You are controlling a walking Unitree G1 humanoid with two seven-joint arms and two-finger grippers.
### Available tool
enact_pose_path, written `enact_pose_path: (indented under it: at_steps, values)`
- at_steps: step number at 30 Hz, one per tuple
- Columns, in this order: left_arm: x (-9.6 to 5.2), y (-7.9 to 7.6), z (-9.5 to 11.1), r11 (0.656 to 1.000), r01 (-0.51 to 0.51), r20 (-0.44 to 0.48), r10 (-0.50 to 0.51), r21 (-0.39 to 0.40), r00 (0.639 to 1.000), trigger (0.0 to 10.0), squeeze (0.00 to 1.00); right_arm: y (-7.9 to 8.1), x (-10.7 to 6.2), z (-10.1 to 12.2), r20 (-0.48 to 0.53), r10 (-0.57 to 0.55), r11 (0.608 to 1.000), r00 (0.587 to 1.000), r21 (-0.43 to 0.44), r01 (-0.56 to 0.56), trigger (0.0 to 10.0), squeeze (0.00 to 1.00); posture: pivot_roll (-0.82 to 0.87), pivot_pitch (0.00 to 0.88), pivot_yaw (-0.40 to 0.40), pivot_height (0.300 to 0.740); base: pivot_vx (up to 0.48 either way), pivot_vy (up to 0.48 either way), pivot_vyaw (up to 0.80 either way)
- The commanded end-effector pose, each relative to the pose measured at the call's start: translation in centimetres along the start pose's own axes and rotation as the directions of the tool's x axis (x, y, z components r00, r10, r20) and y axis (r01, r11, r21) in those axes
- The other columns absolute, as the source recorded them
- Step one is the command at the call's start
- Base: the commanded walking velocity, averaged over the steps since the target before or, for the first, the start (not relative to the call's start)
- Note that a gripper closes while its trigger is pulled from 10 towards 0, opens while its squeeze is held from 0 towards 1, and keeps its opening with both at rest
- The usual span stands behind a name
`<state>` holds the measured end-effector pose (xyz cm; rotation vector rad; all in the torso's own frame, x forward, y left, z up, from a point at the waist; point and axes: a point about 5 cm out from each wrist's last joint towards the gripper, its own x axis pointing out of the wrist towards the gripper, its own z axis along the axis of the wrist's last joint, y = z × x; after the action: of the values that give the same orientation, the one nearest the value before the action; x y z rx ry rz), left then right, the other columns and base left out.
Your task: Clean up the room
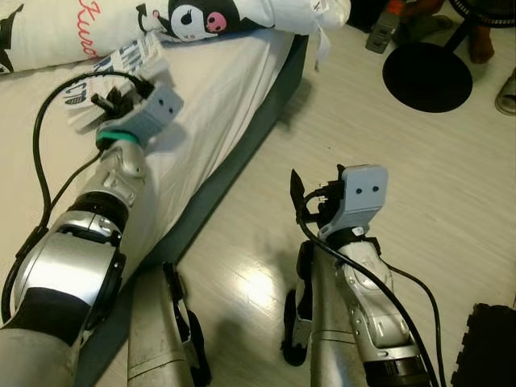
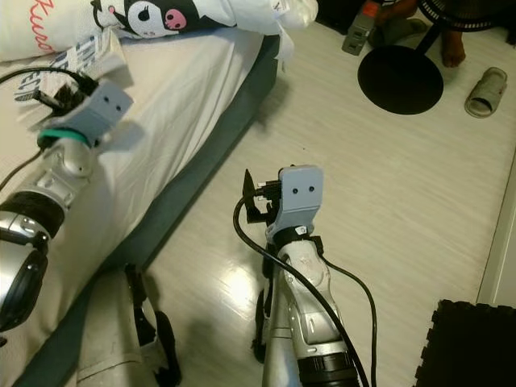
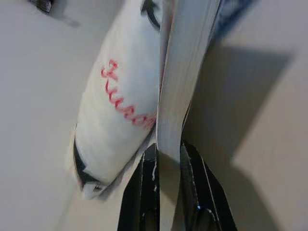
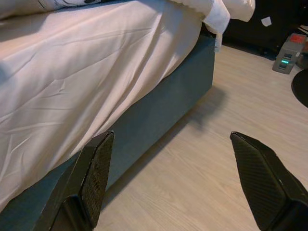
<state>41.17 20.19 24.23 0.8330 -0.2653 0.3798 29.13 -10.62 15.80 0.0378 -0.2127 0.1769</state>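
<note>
My left gripper point(image 3: 168, 146) is out over the bed point(image 1: 210, 97), shut on a thin book point(image 3: 183, 72) held by its page edge. Seen from the head, the book point(image 1: 121, 64) shows a white and blue printed cover just past the gripper, close to a long white pillow point(image 1: 161, 20) with a cartoon print and red lettering. My right gripper point(image 4: 172, 136) hangs open above the wooden floor beside the bed's teal base point(image 4: 159, 101), with nothing between its fingers point(image 4: 96, 168).
A round black fan base point(image 1: 427, 76) stands on the floor at the far right, with a grey device point(image 1: 380, 34) near it and a slipper point(image 2: 488, 91) further right. A black mat point(image 1: 488, 347) lies at the near right corner.
</note>
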Motion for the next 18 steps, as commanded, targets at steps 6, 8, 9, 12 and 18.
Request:
enact_pose_path:
  at_steps: [6,8,9,12,18]
  values:
    - [1.5,4.9,1.1,0.963,-0.123,0.045,0.138,-0.24,0.989,10.0,0.0,-1.1,0.1,-0.6,-0.01,-0.031,1.0,0.999,-0.005,0.031,10.0,0.0,-0.13,0.257,0.082,0.545,0.0,0.0,0.0]
    - [1.7,7.0,0.6,0.943,-0.172,0.018,0.185,-0.285,0.983,10.0,0.0,-1.2,0.2,-0.6,-0.007,-0.031,0.999,0.999,-0.005,0.031,10.0,0.0,-0.11,0.238,0.079,0.545,0.0,0.0,0.0]
    - [1.7,7.0,0.6,0.943,-0.172,0.018,0.185,-0.285,0.983,10.0,0.0,-1.2,0.2,-0.6,-0.007,-0.031,0.999,0.999,-0.005,0.031,10.0,0.0,-0.11,0.238,0.079,0.545,0.0,0.0,0.0]
    - [2.0,11.2,0.1,0.944,-0.254,0.057,0.271,-0.213,0.961,10.0,0.0,-1.2,0.4,-0.7,-0.005,-0.023,1.0,1.0,-0.004,0.023,10.0,0.0,-0.09,0.22,0.072,0.545,0.0,0.0,0.0]
    - [2.1,15.4,0.9,0.966,-0.255,0.225,0.241,0.036,0.944,10.0,0.0,-1.0,0.8,-0.7,-0.001,-0.008,1.0,1.0,-0.001,0.008,10.0,0.0,-0.09,0.213,0.063,0.545,0.0,0.0,0.0]
